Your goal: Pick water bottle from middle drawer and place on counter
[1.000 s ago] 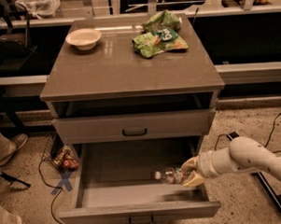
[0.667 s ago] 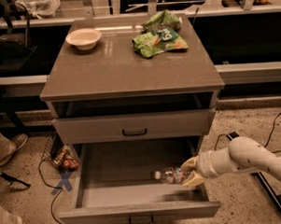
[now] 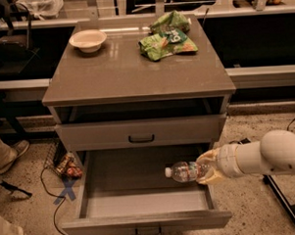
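In the single camera view, the gripper [image 3: 205, 169] was at the right side of the open drawer [image 3: 141, 204], and its two fingers were closed on the base end of the bottle [image 3: 183, 172]. The bottle lay horizontal in the grasp, with its white cap pointing to the left. Compared with one second before, the gripper and the bottle stood a little higher and more to the right in the picture, so I judged that the bottle had just left the drawer floor and that the lift had begun. It was already above the drawer's rim, and the counter [image 3: 131, 76] was well above it. For the task this meant that the grasp was done, while the carrying up and the placing remained. I counted one bottle, one gripper, one open drawer and one closed drawer front [image 3: 141, 133] with a black handle above it. On the counter I counted one white bowl [image 3: 87, 40] at the back left and, as I judged, two green bags [image 3: 167, 37] at the back right.
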`<action>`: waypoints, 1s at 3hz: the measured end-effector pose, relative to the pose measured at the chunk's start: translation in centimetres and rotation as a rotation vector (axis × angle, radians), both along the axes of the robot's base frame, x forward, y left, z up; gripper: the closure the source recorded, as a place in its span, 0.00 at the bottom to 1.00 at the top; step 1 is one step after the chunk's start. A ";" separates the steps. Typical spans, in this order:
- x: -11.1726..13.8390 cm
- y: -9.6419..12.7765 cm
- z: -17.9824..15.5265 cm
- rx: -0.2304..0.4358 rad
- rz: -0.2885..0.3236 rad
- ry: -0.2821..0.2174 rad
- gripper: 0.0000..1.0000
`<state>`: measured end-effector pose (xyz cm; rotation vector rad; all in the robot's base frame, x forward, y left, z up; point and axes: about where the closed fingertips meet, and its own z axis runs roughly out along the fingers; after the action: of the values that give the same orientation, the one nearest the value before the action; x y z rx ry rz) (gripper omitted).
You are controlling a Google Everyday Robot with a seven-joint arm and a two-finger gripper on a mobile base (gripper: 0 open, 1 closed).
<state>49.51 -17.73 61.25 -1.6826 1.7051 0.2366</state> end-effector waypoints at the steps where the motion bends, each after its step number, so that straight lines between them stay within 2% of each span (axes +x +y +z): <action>1: -0.5 0.7 9.8 -0.061 0.017 -0.106 1.00; 2: -0.6 0.9 12.3 -0.096 0.022 -0.139 1.00; 3: -0.6 0.9 12.3 -0.096 0.022 -0.139 1.00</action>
<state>48.88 -16.83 73.51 -1.7456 1.6180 0.0475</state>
